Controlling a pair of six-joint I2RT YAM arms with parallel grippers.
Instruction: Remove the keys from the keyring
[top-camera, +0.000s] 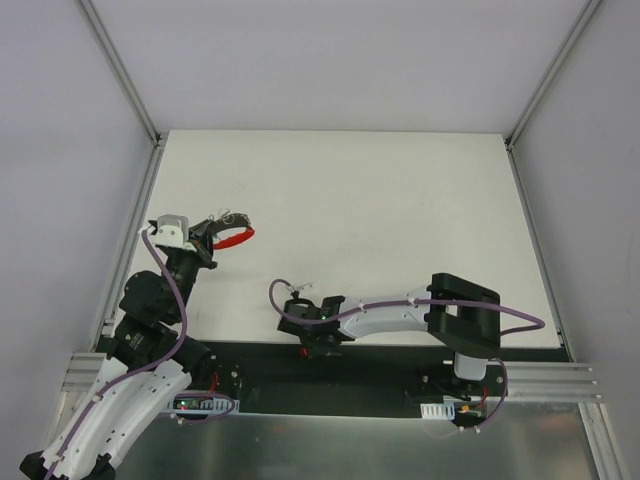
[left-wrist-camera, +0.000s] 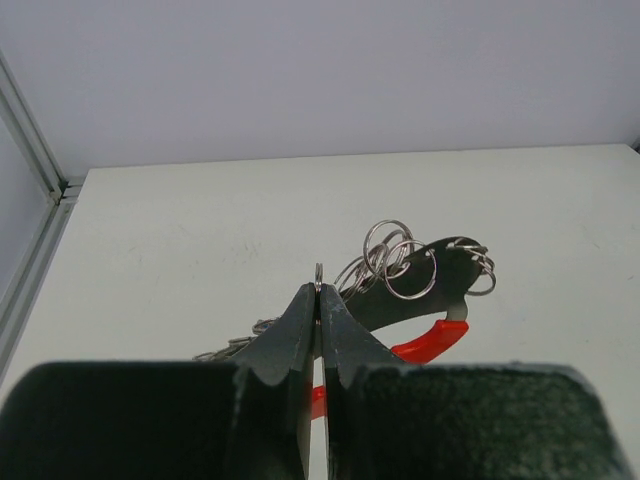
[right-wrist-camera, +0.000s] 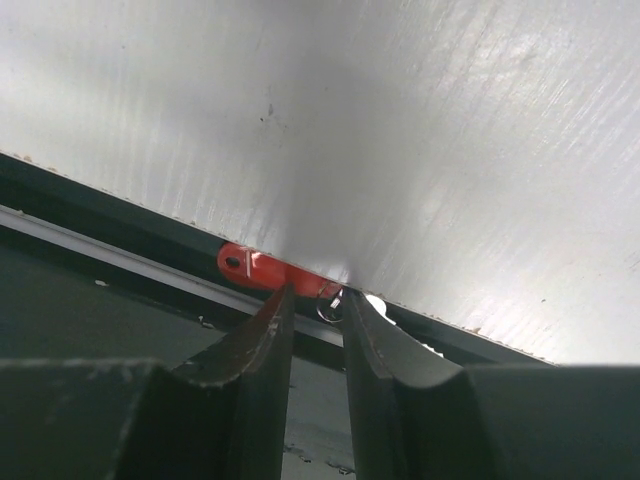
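My left gripper (top-camera: 220, 232) (left-wrist-camera: 318, 290) is shut on a thin silvery wire ring of the keyring (left-wrist-camera: 317, 270) and holds it above the table at the far left. The keyring's red curved band (left-wrist-camera: 430, 341) (top-camera: 238, 237) hangs just beyond the tips, with several loose silvery rings (left-wrist-camera: 396, 258) bunched on the black band beside it. My right gripper (top-camera: 315, 343) (right-wrist-camera: 315, 298) is at the table's near edge. Its jaws stand narrowly apart around a small ring on a tiny red-headed key (right-wrist-camera: 250, 265) (top-camera: 303, 351), whose head sticks out to the left over the black strip.
The white table (top-camera: 400, 210) ends at a black strip (top-camera: 380, 365) along its near edge, right under my right gripper. Grey walls and metal rails (top-camera: 125, 250) close in the table's left, right and far sides.
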